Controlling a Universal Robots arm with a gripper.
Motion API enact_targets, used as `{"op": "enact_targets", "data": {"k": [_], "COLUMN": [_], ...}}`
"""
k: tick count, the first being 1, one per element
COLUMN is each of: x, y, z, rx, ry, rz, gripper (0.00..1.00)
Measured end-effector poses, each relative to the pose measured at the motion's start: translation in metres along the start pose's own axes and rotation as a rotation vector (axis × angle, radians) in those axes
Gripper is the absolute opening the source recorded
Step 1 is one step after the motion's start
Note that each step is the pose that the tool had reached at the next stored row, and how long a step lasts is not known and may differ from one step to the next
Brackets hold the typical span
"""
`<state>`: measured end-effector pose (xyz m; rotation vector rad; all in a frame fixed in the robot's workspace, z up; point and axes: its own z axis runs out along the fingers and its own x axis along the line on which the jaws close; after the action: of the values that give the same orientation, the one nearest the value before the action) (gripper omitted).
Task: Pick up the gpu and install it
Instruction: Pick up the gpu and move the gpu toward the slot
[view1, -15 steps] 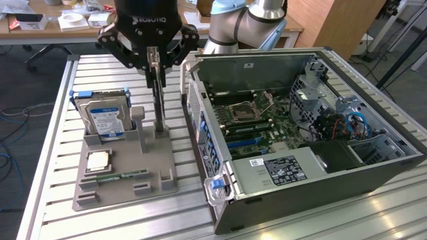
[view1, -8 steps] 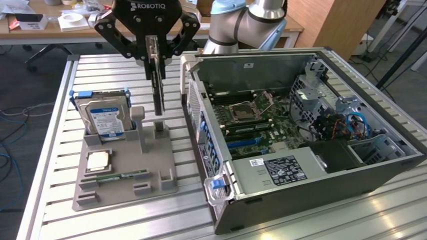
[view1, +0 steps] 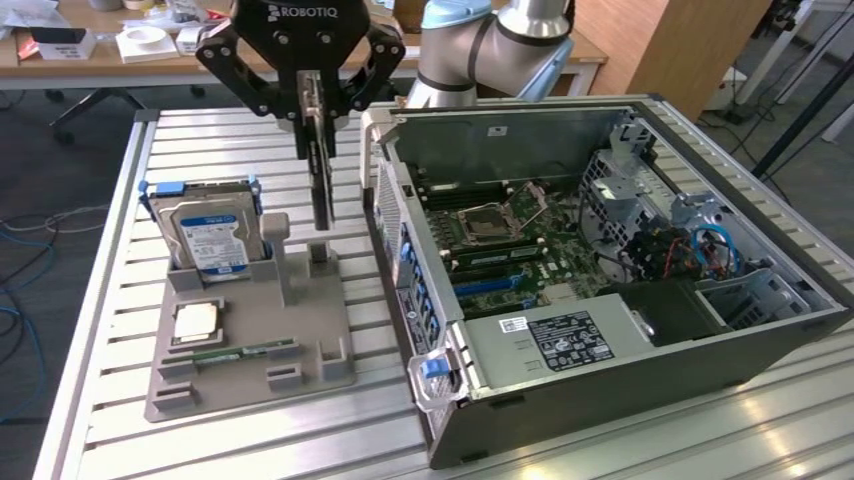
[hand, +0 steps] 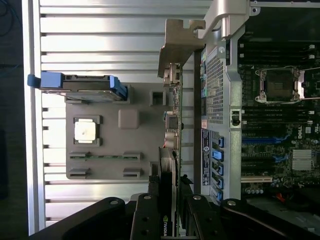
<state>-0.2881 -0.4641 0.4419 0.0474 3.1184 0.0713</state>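
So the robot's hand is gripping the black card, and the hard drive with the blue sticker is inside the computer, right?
Not quite. The hand does grip the black card, but the hard drive is not inside the computer. It stands upright in the grey holder beside the computer, on the exterior view's left, as the exterior view shows.

Slatted metal table, cluttered wooden desk behind, dark floor with cables.

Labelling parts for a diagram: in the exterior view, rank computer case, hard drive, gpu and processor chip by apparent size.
1. computer case
2. hard drive and gpu: unranked, the gpu shows edge-on
3. processor chip
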Motion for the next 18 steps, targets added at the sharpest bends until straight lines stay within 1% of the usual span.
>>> {"op": "enact_targets", "data": {"k": [3,10,18], "x": [-0.004,-0.018,-0.039], "y": [0.0001,0.0006,0.0012], "z": [0.0001,0.0005,0.0009], "rx": [0.0,0.0,-0.0004], "ry": [0.0,0.001,0.0012], "rz": [0.0,0.0,0.0], "gripper": [0.26,0.26,0.26]}}
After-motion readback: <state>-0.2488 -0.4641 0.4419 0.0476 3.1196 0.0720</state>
